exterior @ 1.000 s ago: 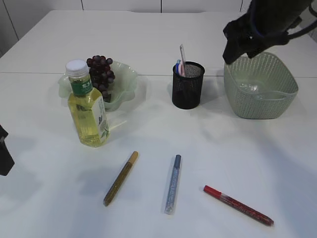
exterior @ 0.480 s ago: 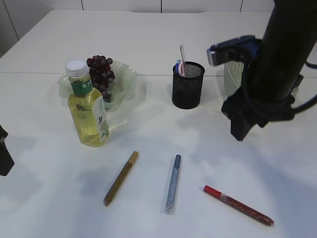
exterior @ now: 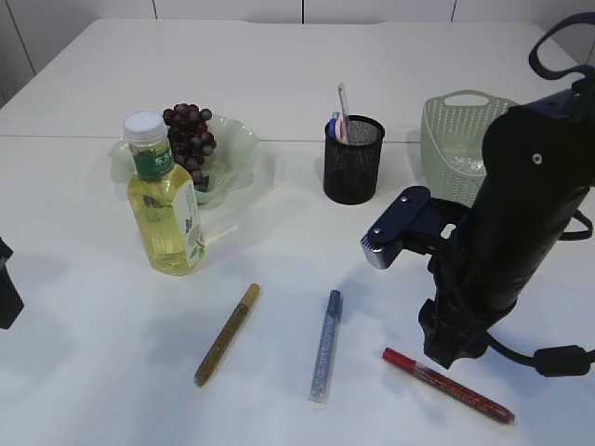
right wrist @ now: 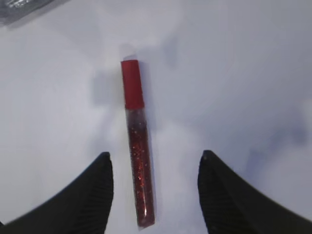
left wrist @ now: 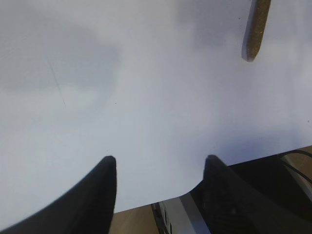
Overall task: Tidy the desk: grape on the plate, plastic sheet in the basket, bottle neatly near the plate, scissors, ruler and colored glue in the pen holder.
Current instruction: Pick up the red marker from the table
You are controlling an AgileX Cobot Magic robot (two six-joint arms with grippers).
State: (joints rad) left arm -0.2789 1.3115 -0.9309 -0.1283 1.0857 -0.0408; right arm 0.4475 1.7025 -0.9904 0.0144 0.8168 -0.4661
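Three glitter glue pens lie on the white table: gold, blue and red. My right gripper hangs open just above the red glue pen, which lies between its fingers. The gold pen's tip shows in the left wrist view. My left gripper is open and empty at the table's left edge. Grapes sit in the green plate. The bottle stands in front of the plate. The pen holder holds a ruler and scissors. The basket holds the plastic sheet.
My right arm covers part of the basket and the table in front of it. A cable hangs from the arm above the table. The table's near edge lies just under the left gripper.
My right arm has swung from above the basket down and forward to the red glue pen. The left arm has not moved.
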